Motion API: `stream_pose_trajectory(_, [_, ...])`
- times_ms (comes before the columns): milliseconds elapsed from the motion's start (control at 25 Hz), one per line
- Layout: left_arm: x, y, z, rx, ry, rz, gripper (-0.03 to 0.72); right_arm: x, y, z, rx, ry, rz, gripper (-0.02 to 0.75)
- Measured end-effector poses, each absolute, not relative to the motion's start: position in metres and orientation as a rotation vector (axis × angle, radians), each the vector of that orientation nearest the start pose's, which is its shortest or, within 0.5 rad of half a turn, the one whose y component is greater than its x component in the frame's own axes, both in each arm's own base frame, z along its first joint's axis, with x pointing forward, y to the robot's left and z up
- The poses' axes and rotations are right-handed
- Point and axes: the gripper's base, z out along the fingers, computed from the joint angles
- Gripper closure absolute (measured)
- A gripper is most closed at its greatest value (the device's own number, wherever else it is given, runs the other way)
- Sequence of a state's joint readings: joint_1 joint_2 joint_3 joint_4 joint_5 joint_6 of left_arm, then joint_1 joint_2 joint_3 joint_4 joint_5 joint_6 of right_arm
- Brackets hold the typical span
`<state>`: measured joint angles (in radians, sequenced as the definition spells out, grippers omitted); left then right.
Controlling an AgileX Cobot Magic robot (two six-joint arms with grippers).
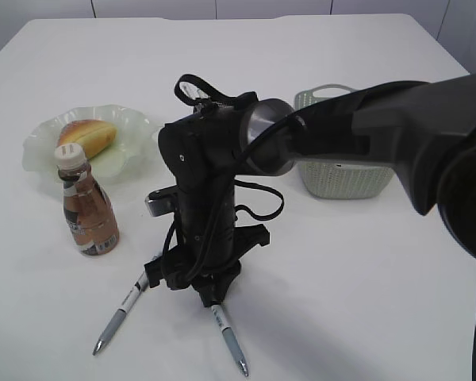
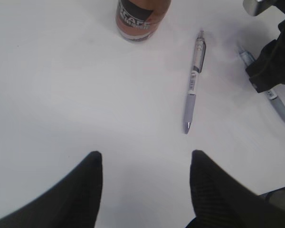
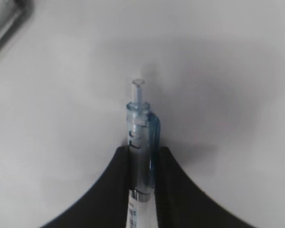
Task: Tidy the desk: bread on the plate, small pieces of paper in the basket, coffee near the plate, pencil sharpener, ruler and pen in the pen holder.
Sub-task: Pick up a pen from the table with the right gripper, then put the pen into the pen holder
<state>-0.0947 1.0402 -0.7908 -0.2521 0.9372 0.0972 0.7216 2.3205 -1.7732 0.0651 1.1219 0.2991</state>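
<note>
- The blue pen (image 1: 228,340) lies on the white table (image 1: 365,270), in front of the coffee bottle (image 1: 86,208) and to its right. It is thin, hard and light. It looks smooth, so it could slip or roll.
- The right gripper (image 1: 212,298) is down on this pen. Its two fingers (image 3: 109,190) press the clear blue barrel from both sides, at the clip. Near the middle of the pen would be a steadier place to hold, I think, so it does not tip.
- The grey pen (image 1: 120,313) lies just in front of the bottle. It has a soft-looking purple grip (image 2: 190,105) near the tip. That is a good spot to pinch.
- The left gripper (image 2: 145,178) is spread wide with nothing in it. It hangs in front of the grey pen.
- The bottle is brown with a white cap, and it stands up.
- Right behind the bottle is the pale green plate (image 1: 40,147) with the bread (image 1: 86,135) on it.
- The basket (image 1: 345,178) is far to the right of the bottle.
- I cannot see a pen holder.
</note>
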Motion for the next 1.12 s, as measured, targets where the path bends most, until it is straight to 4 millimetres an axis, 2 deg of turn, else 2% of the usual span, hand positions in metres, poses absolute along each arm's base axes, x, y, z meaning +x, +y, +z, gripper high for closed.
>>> stream_pose_trajectory(240, [0.18, -0.036, 0.288, 0.121, 2.652, -0.318, 0.256, 0.338, 0.305, 0.128, -0.642, 3.088, 0.093, 0.649])
stream_pose_trajectory(560, [0.18, -0.036, 0.288, 0.121, 2.654, -0.318, 0.256, 0.347, 0.3, 0.182, -0.59, 2.916, 0.208, 0.65])
stream_pose_trajectory(720, [0.18, -0.036, 0.288, 0.121, 2.654, -0.318, 0.256, 0.36, 0.282, 0.206, -0.519, 2.841, 0.236, 0.65])
stream_pose_trajectory(1000, [0.18, -0.036, 0.288, 0.122, 2.656, -0.318, 0.256, 0.399, 0.231, 0.257, -0.306, 2.596, 0.314, 0.65])
stream_pose_trajectory(1120, [0.18, -0.036, 0.288, 0.122, 2.659, -0.319, 0.256, 0.416, 0.213, 0.271, -0.23, 2.472, 0.34, 0.65])
